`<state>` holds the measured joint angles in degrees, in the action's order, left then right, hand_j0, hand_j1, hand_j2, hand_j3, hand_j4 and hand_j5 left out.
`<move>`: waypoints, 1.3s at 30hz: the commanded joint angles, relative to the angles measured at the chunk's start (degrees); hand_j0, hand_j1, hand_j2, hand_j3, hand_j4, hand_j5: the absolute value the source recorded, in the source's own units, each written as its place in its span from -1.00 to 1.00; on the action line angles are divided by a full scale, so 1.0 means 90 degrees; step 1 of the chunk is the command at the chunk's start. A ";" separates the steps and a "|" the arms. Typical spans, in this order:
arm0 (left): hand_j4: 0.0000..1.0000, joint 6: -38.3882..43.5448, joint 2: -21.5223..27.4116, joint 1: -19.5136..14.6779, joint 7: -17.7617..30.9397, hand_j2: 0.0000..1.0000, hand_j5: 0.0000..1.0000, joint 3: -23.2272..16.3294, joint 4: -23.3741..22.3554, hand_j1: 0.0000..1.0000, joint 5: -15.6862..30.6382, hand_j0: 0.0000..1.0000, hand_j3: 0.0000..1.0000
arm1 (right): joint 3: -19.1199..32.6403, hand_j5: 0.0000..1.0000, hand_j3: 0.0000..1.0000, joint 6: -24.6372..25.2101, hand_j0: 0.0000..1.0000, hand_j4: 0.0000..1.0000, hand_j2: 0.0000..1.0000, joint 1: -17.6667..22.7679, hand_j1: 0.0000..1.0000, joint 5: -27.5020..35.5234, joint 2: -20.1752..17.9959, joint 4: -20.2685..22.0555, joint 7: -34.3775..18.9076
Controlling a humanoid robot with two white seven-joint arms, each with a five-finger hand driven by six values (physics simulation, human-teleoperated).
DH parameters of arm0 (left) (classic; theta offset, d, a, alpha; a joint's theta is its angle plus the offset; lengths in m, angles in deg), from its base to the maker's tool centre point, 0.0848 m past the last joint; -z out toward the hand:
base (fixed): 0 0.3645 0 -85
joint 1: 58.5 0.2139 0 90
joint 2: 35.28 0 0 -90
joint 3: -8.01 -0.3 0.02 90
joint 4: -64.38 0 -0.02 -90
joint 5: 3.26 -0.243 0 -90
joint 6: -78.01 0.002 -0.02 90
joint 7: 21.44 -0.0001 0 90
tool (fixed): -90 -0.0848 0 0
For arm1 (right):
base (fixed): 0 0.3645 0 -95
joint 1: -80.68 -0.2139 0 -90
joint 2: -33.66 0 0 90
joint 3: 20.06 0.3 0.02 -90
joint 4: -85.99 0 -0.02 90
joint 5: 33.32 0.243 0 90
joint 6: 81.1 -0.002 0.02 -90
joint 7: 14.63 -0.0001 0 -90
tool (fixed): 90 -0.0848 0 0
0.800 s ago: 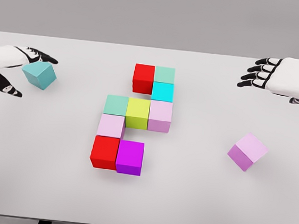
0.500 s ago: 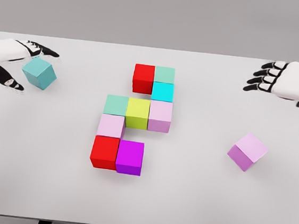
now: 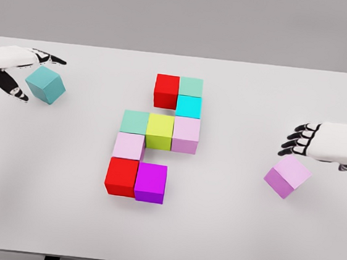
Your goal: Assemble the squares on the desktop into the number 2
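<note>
White tabletop (image 3: pixel 59 217) under a plain grey backdrop, seen from the head camera. At centre lies the partly built numeral: a red cube (image 3: pixel 166 91) and a mint cube (image 3: pixel 191 86) form the top row, a cyan cube (image 3: pixel 188 106) sits directly below the mint one, and a middle row follows of a green-mint cube (image 3: pixel 134 121), a yellow-green cube (image 3: pixel 160 131) and a pale pink cube (image 3: pixel 186 134). Below its left end come a second pale pink cube (image 3: pixel 128 145), then a second red cube (image 3: pixel 121 175) with a magenta cube (image 3: pixel 150 181) touching its right side. The bottom row appears one square short on the right, and the top row possibly one short on the left.

Two loose pieces lie well apart from the figure. Compared with the frames a moment earlier, the right hand (image 3: pixel 327 143) has dropped from the far right edge to just above the lilac cube (image 3: pixel 287 175); its dark fingers are loosely curled, near the cube's top but not closed on it. The left hand (image 3: pixel 15 70) has shifted only slightly and brackets the teal cube (image 3: pixel 45 85) with thumb and fingers spread, no firm grasp visible.

The change suggests that the lilac cube is the next piece to be picked up, probably for the open bottom-right position.
</note>
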<state>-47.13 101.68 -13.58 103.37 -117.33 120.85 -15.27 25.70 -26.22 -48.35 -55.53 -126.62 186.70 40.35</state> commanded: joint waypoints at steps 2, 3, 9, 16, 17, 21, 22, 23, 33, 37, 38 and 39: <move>1.00 0.0016 -0.0131 -0.0078 -0.0001 1.00 1.00 -0.0136 -0.0356 1.00 -0.0111 1.00 1.00 | -0.0221 1.00 1.00 0.0014 1.00 1.00 1.00 0.0010 1.00 0.0046 -0.0013 0.0002 0.0002; 1.00 0.0016 -0.0180 -0.0098 -0.0001 1.00 1.00 -0.0136 -0.0424 1.00 -0.0121 1.00 1.00 | -0.0231 1.00 1.00 0.0014 1.00 1.00 1.00 0.0020 1.00 0.0085 -0.0003 0.0002 0.0002; 1.00 0.0016 -0.0336 -0.0166 -0.0001 1.00 1.00 -0.0136 -0.0620 1.00 -0.0268 1.00 1.00 | -0.0221 1.00 1.00 0.0014 1.00 1.00 1.00 -0.0039 1.00 0.0544 0.0036 0.0002 0.0002; 1.00 0.0016 -0.0443 -0.0312 -0.0001 1.00 1.00 -0.0136 -0.0922 1.00 -0.0385 1.00 1.00 | -0.0348 1.00 1.00 0.0014 1.00 1.00 1.00 -0.0019 1.00 0.0554 0.0241 0.0002 0.0002; 1.00 0.0016 -0.0472 -0.0313 -0.0001 1.00 1.00 -0.0136 -0.0991 1.00 -0.0404 1.00 1.00 | -0.0368 1.00 1.00 0.0014 1.00 1.00 1.00 -0.0019 1.00 0.0544 0.0251 0.0002 0.0002; 1.00 0.0016 -0.0580 -0.0361 -0.0001 1.00 1.00 -0.0234 -0.1098 1.00 -0.0424 1.00 1.00 | -0.0446 1.00 1.00 0.0014 1.00 1.00 1.00 -0.0029 1.00 0.0554 0.0270 0.0012 0.0002; 1.00 0.0016 -0.0580 -0.0361 -0.0001 1.00 1.00 -0.0234 -0.1098 1.00 -0.0434 1.00 1.00 | -0.0446 1.00 1.00 0.0014 1.00 1.00 1.00 -0.0019 1.00 0.0554 0.0290 0.0012 0.0002; 1.00 0.0016 -0.0580 -0.0361 -0.0001 1.00 1.00 -0.0234 -0.1118 1.00 -0.0473 1.00 1.00 | -0.0446 1.00 1.00 0.0014 1.00 1.00 1.00 -0.0029 1.00 0.0554 0.0309 0.0012 0.0002; 1.00 0.0016 -0.0668 -0.0449 -0.0001 1.00 1.00 -0.0234 -0.1323 1.00 -0.0551 1.00 1.00 | -0.0651 1.00 1.00 0.0014 1.00 1.00 1.00 -0.0029 1.00 0.0554 0.0378 -0.0037 0.0002; 1.00 0.0016 -0.0717 -0.0449 -0.0011 1.00 1.00 -0.0234 -0.1391 1.00 -0.0551 1.00 1.00 | -0.0641 1.00 1.00 0.0014 1.00 1.00 1.00 -0.0029 1.00 0.0554 0.0387 -0.0105 0.0002; 1.00 0.0016 -0.0736 -0.0459 -0.0011 1.00 1.00 -0.0234 -0.1440 1.00 -0.0551 1.00 1.00 | -0.0641 1.00 1.00 0.0014 1.00 1.00 1.00 -0.0029 1.00 0.0554 0.0397 -0.0105 0.0002; 1.00 0.0016 -0.0766 -0.0459 -0.0011 1.00 1.00 -0.0224 -0.1518 1.00 -0.0551 1.00 1.00 | -0.0641 1.00 1.00 0.0014 1.00 1.00 1.00 -0.0029 1.00 0.0544 0.0407 -0.0173 0.0002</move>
<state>-47.14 95.13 -17.89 103.32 -119.50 108.03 -20.55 19.95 -26.22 -48.61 -50.79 -123.01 185.63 40.35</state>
